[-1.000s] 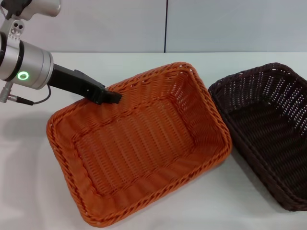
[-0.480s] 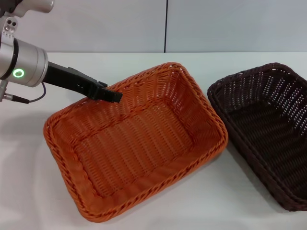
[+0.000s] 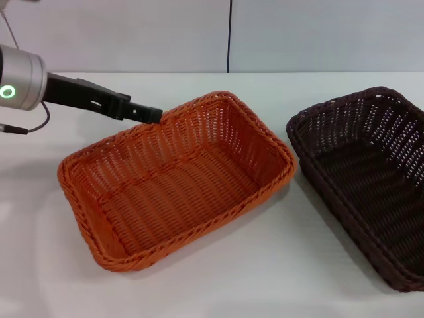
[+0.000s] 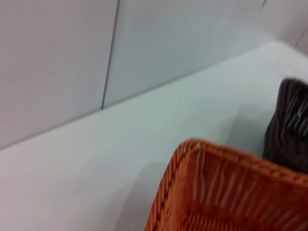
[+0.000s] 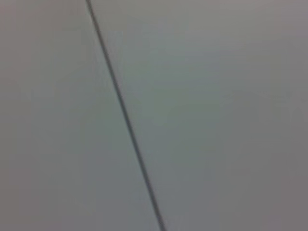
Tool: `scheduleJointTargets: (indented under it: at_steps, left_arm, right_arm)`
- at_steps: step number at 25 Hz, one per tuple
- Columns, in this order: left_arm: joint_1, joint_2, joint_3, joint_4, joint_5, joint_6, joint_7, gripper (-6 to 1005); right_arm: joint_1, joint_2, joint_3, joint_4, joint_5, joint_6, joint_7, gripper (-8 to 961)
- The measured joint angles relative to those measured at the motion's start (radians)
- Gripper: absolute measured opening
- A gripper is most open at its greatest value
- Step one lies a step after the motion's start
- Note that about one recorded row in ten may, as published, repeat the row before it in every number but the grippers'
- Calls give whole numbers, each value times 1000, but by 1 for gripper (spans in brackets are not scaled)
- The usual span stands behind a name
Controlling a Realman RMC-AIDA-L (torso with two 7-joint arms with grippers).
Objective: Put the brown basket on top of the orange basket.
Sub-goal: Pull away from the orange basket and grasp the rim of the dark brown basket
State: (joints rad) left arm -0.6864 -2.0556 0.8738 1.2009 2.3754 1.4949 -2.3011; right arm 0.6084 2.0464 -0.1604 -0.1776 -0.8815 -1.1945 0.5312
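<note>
orange basket (image 3: 175, 182): bright orange, open woven weave, braided rim
brown basket (image 3: 371, 179): dark brown, nearly black, same weave
table (image 3: 318, 265): plain white
left gripper (image 3: 147, 114): black

No readable text, label or number shows anywhere.

A white table (image 3: 218, 278) fills the foreground in the head view, its matte top running back to a straight far edge. Behind that edge rises a pale grey wall (image 3: 318, 33), divided by a thin dark vertical seam (image 3: 230, 36) near the middle of the far edge. The left wrist view shows the same table (image 4: 96, 168) meeting the wall (image 4: 53, 62) and seam (image 4: 110, 53). The right wrist view shows only wall (image 5: 216, 106) and seam (image 5: 122, 110).
</note>
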Motion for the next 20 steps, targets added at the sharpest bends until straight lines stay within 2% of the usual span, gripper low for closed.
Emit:
scheduleJointTargets:
  at_steps: [2, 3, 4, 5, 6, 8, 9, 10, 11, 12, 13, 14, 15, 16, 17, 18, 19, 20]
  left_arm:
    - [12, 1, -8, 2, -36, -3, 5, 824]
    - [36, 2, -16, 10, -107, -12, 24, 825]
    - [70, 0, -23, 25, -195, -21, 68, 827]
    - [70, 0, -23, 25, -195, -21, 68, 828]
    - [99, -1, -24, 32, -275, -28, 111, 830]
    - [142, -2, -21, 33, -403, -40, 184, 833]
    - [188, -4, -13, 23, -545, -55, 277, 834]
    - [188, -4, -13, 23, -545, -55, 277, 834]
    - [215, -6, -5, 12, -621, -62, 332, 834]
    - [231, -7, 6, 2, -675, -69, 369, 834]
    - [242, -8, 17, -7, -714, -72, 397, 834]
    - [263, -8, 50, -24, -797, -79, 446, 834]
    - [263, -8, 50, -24, -797, -79, 446, 834]
    - [269, -9, 63, -29, -825, -83, 455, 834]
    - [275, -10, 76, -37, -854, -91, 458, 834]
    - [278, -11, 89, -47, -881, -99, 460, 834]
    - [280, -12, 108, -73, -928, -109, 469, 834]
    - [280, -12, 108, -73, -928, -109, 469, 833]
  right_arm:
    - [-3, -8, -49, -11, -2, 6, 42, 526]
    - [-7, -15, -86, -27, -8, 17, 83, 525]
    - [-18, -31, -170, -77, -39, 46, 213, 525]
    - [-18, -31, -170, -77, -39, 46, 213, 525]
    - [-26, -39, -214, -110, -71, 59, 304, 525]
    - [-41, -71, -309, -208, -171, 69, 535, 525]
    - [-49, -112, -387, -318, -305, 62, 762, 525]
    - [-49, -112, -387, -318, -305, 62, 762, 525]
    - [-41, -164, -437, -419, -473, 34, 950, 525]
    - [-41, -164, -437, -419, -473, 34, 950, 525]
    - [-31, -191, -448, -455, -562, 9, 1030, 525]
    - [6, -246, -458, -523, -744, -56, 1164, 525]
    - [6, -246, -458, -523, -744, -56, 1164, 525]
    - [59, -284, -451, -577, -916, -117, 1231, 525]
    - [87, -294, -447, -600, -996, -139, 1243, 525]
    - [87, -294, -447, -600, -996, -139, 1243, 525]
    - [135, -301, -447, -653, -1139, -154, 1247, 525]
    - [135, -301, -447, -653, -1139, -154, 1247, 525]
